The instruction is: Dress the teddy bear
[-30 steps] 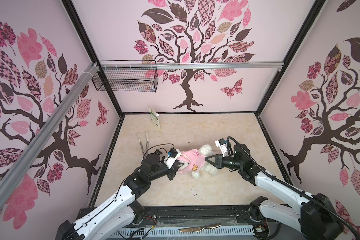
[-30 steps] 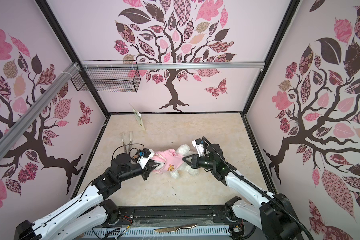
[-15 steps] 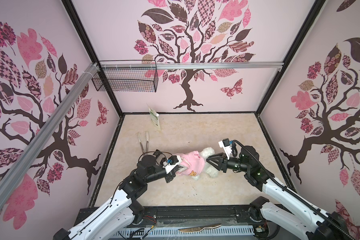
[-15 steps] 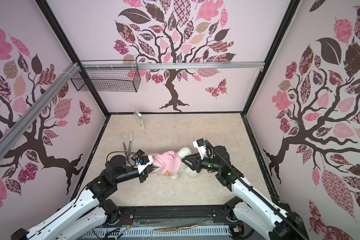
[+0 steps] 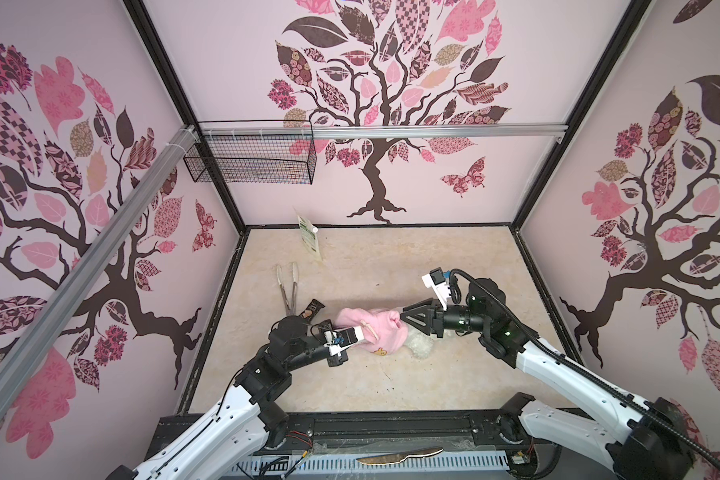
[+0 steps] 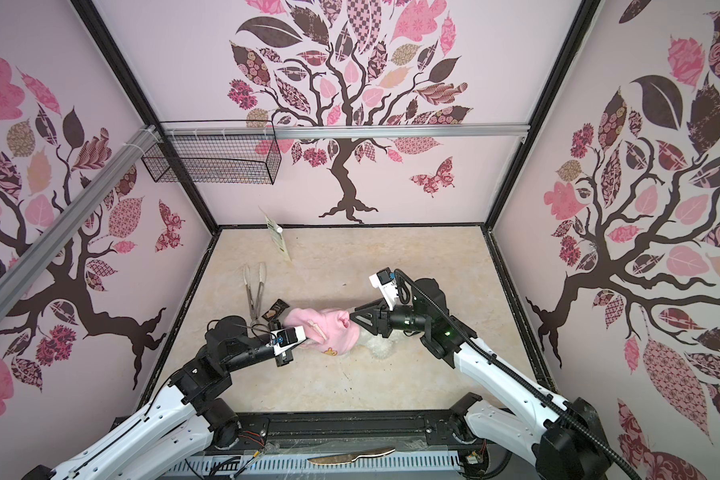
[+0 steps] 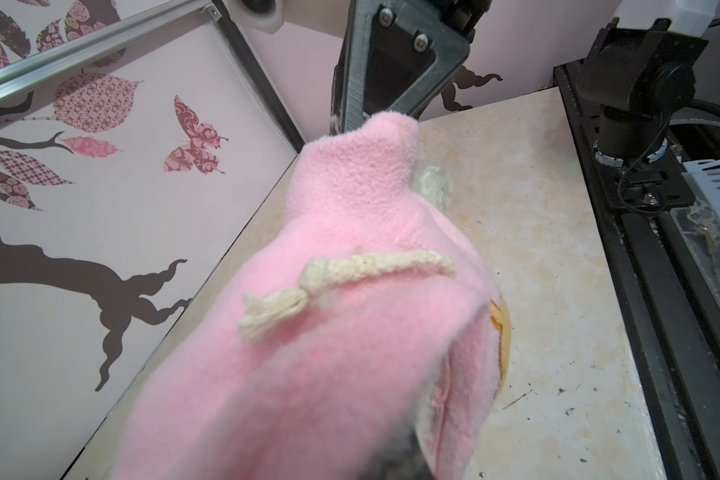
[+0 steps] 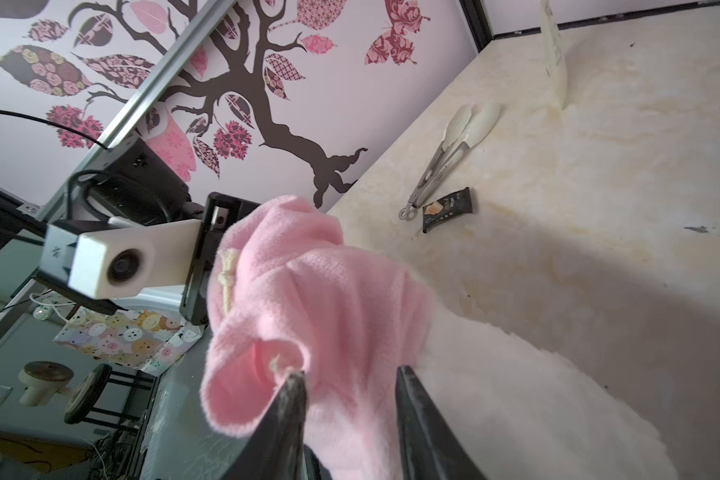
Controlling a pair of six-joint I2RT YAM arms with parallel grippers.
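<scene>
More of the fluffy white teddy bear point(image 5: 420, 348), lying mid-way across the table point(image 5: 391, 266), is covered by the pink fleece hoodie point(image 5: 381, 332) than a second ago. Fleece is clamped by the left gripper point(image 5: 341, 353); the right gripper point(image 8: 350, 380) is parted around it.

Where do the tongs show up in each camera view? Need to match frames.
Top views: in both, the tongs lie left of centre, tips pointing away from the robot.
Left wrist: not in it.
Right wrist: tongs lie beyond the pink hoodie.
Shared landmark: the dark snack wrapper by the tongs' handle end.
</scene>
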